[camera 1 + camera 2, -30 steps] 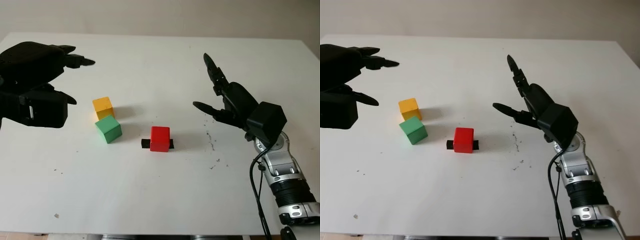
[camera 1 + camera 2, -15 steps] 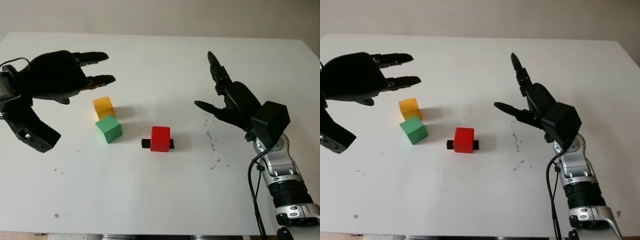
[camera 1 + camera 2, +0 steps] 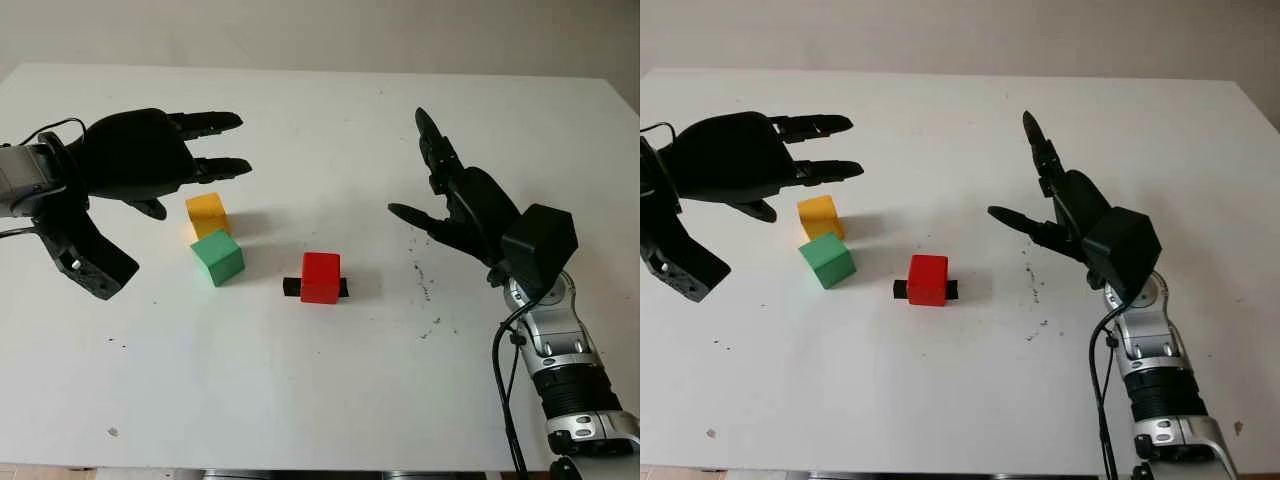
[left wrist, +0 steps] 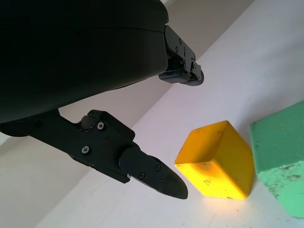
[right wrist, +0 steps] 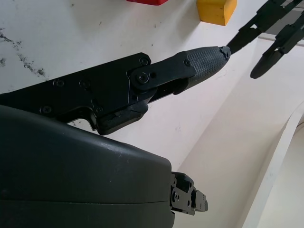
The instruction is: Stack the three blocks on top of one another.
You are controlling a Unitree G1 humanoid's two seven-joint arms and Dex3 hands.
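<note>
Left hand (image 3: 150, 165) is released, holding nothing, its fingers (image 3: 225, 168) hovering just above and behind the yellow block (image 3: 207, 214). Green block (image 3: 218, 257) touches yellow's near side; red block (image 3: 321, 276) sits apart on the bench (image 3: 300, 400). Right hand (image 3: 465, 205) waits open. To grip cleanly, straddle yellow alone, avoiding green.

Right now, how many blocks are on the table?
3, none stacked: yellow block by the left hand, green block just nearer, red block mid-table.

Two touching blocks (image 3: 212, 236) lie left of the third block (image 3: 321, 276).
</note>
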